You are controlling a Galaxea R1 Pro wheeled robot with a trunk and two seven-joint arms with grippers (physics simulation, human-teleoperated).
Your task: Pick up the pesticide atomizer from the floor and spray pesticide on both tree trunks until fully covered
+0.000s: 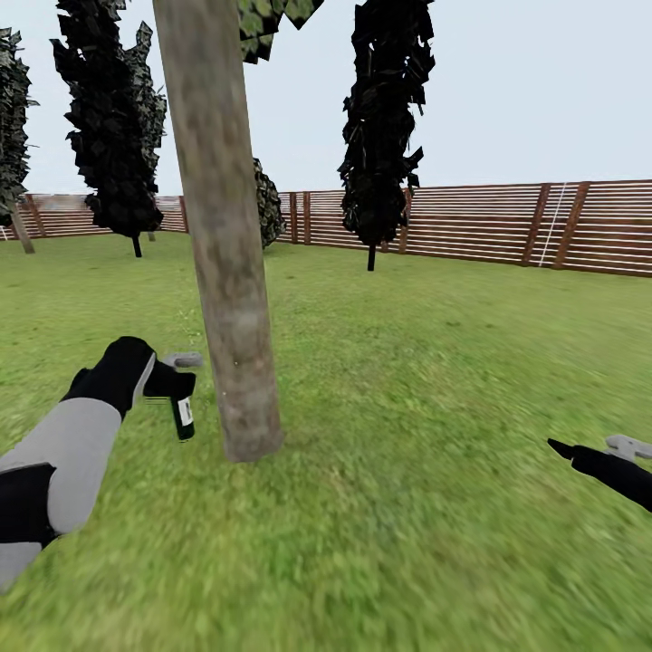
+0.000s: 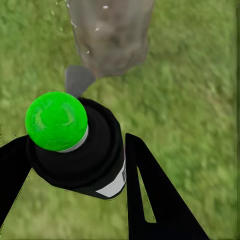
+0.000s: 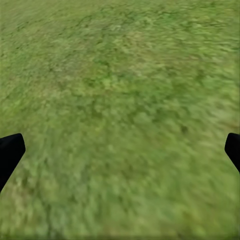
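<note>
Atomizer [image 2: 80, 150] between left jaws, beside trunk [image 1: 226, 272]

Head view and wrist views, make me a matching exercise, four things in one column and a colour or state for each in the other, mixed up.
1. atomizer
2. right gripper
3. tree trunk
4. fence

A. brown horizontal slats
B. open above grass
C. mottled grey-brown, upright
D. black with green top, held in the left gripper

Pairs: 1-D, 2-B, 3-C, 4-A

- Your left hand [image 2: 75, 170] grips the pesticide atomizer [image 2: 82, 150] — black fingers [image 2: 150, 195] on both sides of its body.
- Its green cap [image 2: 56, 120] faces you.
- The tree trunk [image 2: 110, 35] stands near, beyond it — on the lawn [image 2: 195, 90].
</note>
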